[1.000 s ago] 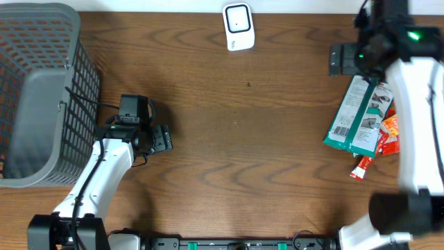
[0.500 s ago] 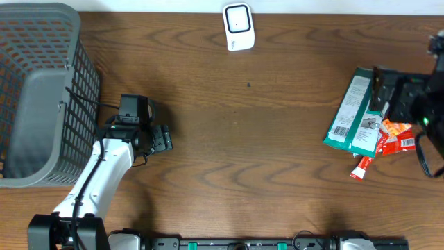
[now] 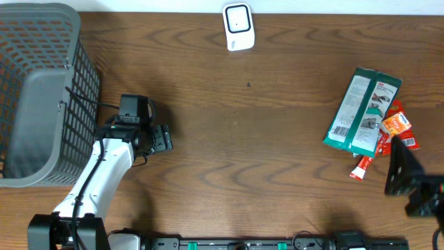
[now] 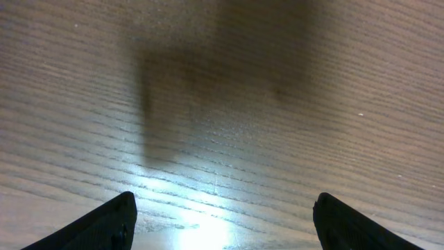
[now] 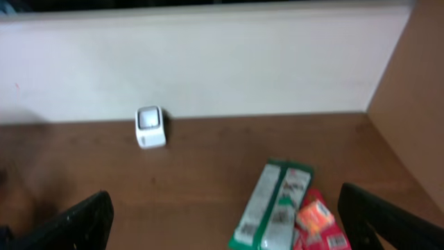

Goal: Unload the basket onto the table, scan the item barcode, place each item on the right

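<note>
Gotta bring the wide-open, empty right end effector (image 3: 405, 175) over the green packet (image 3: 362, 111) at 3 o'clock, pinching an edge, keeping the barcode (image 3: 340, 130) uncovered.

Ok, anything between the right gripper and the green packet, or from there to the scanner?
Only red and orange sachets, tucked under the green packet at its edge nearest the right gripper. The packet's top is uncovered, and bare table runs to the scanner.

Flat green packet (image 3: 363, 110) lying slightly tilted, well to the right of the white scanner (image 3: 238, 26) (small, dark-rimmed pale window on its face), barcode (image 3: 340, 130) face-up at its near left corner, overlapping red and orange sachets (image 3: 393, 132) along its right edge
</note>
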### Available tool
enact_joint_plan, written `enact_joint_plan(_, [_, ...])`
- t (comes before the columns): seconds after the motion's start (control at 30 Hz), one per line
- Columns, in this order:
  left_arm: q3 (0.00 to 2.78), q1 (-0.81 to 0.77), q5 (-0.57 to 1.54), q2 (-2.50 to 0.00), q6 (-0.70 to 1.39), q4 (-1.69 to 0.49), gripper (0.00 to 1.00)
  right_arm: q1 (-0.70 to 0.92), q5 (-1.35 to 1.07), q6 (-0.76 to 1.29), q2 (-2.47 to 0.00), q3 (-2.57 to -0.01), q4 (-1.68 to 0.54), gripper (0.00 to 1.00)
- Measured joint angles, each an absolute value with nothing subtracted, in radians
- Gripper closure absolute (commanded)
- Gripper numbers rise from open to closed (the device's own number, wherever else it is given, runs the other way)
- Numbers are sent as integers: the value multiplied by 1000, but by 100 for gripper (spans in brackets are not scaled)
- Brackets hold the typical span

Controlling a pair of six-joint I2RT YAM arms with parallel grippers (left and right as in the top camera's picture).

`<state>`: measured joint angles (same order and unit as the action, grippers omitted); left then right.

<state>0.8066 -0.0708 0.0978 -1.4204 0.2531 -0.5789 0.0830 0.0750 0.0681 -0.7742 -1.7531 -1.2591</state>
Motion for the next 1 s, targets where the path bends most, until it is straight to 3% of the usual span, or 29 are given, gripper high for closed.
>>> enact_joint_plan(0.47, [807, -71, 97, -1420, 253, -580, 17, 83, 76, 68, -371, -1279, -1051, 1])
enact_joint_plan(0.8, [807, -71, 98, -1420, 253, -580, 18, 83, 79, 68, -149, -837, -693, 1])
enact_joint_plan(1.0, [807, -71, 97, -1420, 253, -580, 18, 83, 79, 68, -30, -564, -345, 1])
